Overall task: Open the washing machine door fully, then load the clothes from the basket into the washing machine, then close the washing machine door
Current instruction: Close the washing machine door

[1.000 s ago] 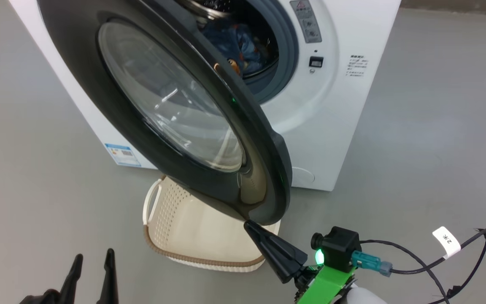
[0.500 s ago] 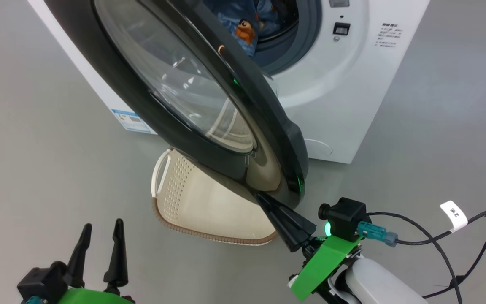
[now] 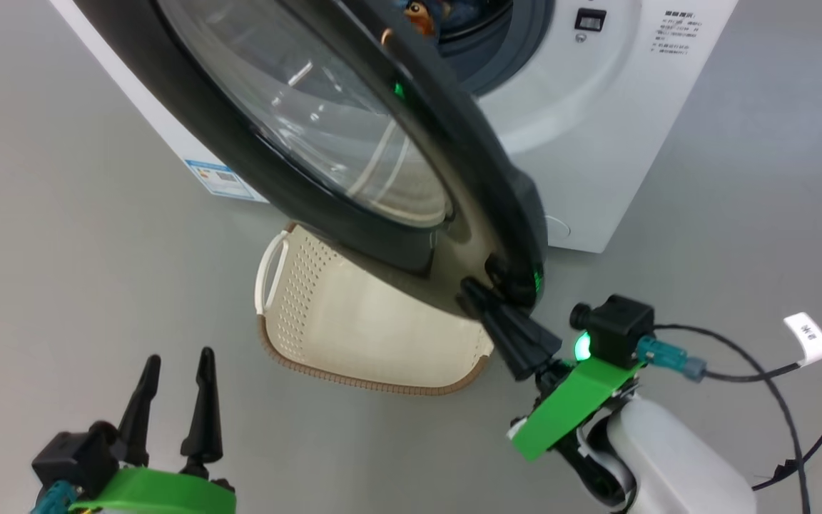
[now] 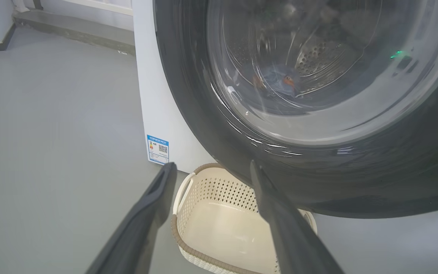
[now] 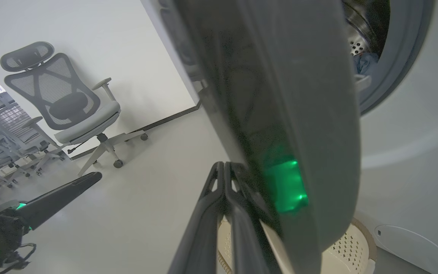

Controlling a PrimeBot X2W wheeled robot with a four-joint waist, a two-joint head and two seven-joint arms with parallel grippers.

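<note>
Now, door: the washing machine door (image 3: 304, 121) stands half open above the basket (image 3: 372, 386); glossy black ring, bulging clear glass.
Right gripper (image 3: 471, 291): jaws pressed together, tip against the door's lower edge, probably to push it closed.
Left gripper (image 3: 179, 358): jaws wide, holding nothing, low and apart from the door.
Clothes (image 3: 418, 11): soft blue printed cloth, inside the washing machine (image 3: 596, 143).
Basket: cream perforated plastic, brown woven rim, visible part empty.

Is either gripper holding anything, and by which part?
Nothing is held. The right gripper is shut, its tip against the lower rim of the washing machine door; the left gripper is open and empty.
</note>
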